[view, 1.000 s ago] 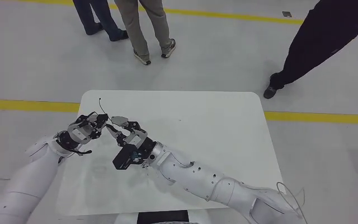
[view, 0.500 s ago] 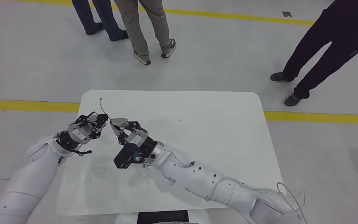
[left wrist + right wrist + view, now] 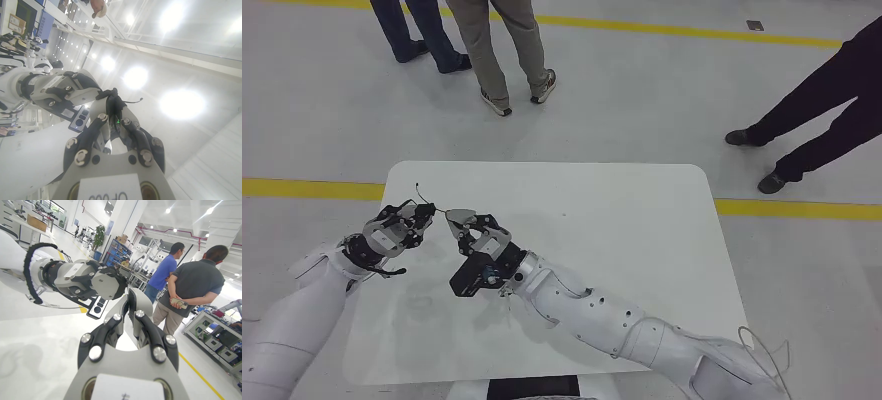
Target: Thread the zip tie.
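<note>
A thin black zip tie (image 3: 430, 198) is held in the air over the left part of the white table (image 3: 642, 220). My left gripper (image 3: 420, 214) is shut on it, with the tie's dark body pinched between the pads and a short free end with a small head (image 3: 141, 98) sticking out. My right gripper (image 3: 455, 217) meets it tip to tip from the right and is shut on the tie too; a thin strand (image 3: 128, 290) runs between its closed fingers. In the right wrist view the left gripper (image 3: 113, 283) sits just beyond my right gripper (image 3: 128, 299).
The table's back right part is bare. The two arms lie across the left and front of the table. People stand on the floor beyond the far edge, apart from the table.
The right gripper has shifted slightly at the left gripper's tip, and the tie's free end has dipped a little. Both grippers stay shut.
</note>
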Robot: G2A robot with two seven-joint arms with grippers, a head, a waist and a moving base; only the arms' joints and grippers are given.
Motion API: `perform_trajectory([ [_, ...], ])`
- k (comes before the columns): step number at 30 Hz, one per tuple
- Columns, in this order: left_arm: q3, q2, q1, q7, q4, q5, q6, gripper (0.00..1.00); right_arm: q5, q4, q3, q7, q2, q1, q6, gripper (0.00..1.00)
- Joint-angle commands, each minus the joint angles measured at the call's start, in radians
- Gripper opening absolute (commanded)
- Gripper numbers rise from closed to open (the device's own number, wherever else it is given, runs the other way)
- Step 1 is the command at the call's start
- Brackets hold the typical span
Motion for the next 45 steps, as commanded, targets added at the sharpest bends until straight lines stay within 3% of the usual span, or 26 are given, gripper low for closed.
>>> perform_trajectory([
  [1, 0.0, 0.0, 0.0, 0.0, 0.0, 0.0, 0.0, 0.0, 0.0, 0.0, 0.004, 0.002, 0.003, -0.003, 0.0, 0.0],
  [22, 0.0, 0.0, 0.0, 0.0, 0.0, 0.0, 0.0, 0.0, 0.0, -0.016, 0.079, 0.027, 0.039, -0.078, 0.0, 0.0],
  [45, 0.0, 0.0, 0.0, 0.0, 0.0, 0.0, 0.0, 0.0, 0.0, -0.036, 0.093, 0.047, 0.066, -0.101, 0.0, 0.0],
])
